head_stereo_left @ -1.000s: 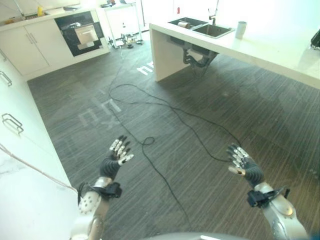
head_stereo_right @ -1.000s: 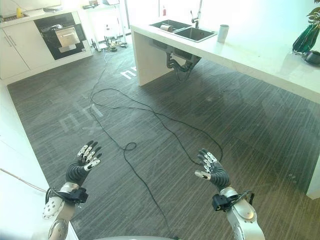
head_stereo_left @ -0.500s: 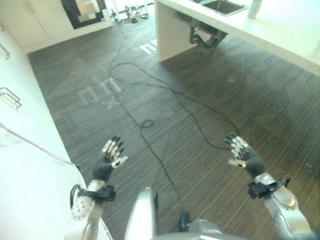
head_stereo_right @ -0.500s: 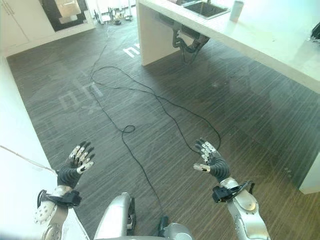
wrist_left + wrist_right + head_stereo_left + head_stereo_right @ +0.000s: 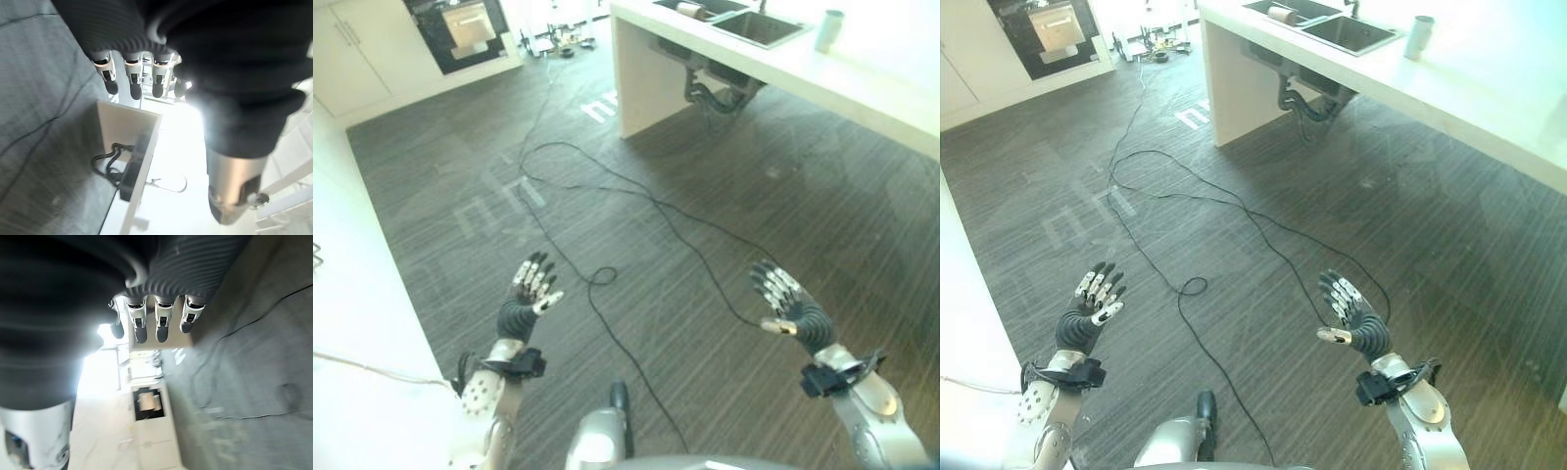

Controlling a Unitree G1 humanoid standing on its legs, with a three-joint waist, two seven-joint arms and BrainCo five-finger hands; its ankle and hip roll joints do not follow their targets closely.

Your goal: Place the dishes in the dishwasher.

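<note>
Dishwasher (image 5: 468,29) at 11 o'clock, far across floor (image 5: 705,235), door shut, print unreadable. Left hand (image 5: 527,299) raised over floor, fingers spread, empty. Right hand (image 5: 785,305) likewise open, empty. Cup (image 5: 828,29) on table (image 5: 862,83) at 1 o'clock.

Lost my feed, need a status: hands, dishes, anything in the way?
Left hand open, right hand open, both empty over the floor. Cup on counter beside sink, far ahead.
</note>
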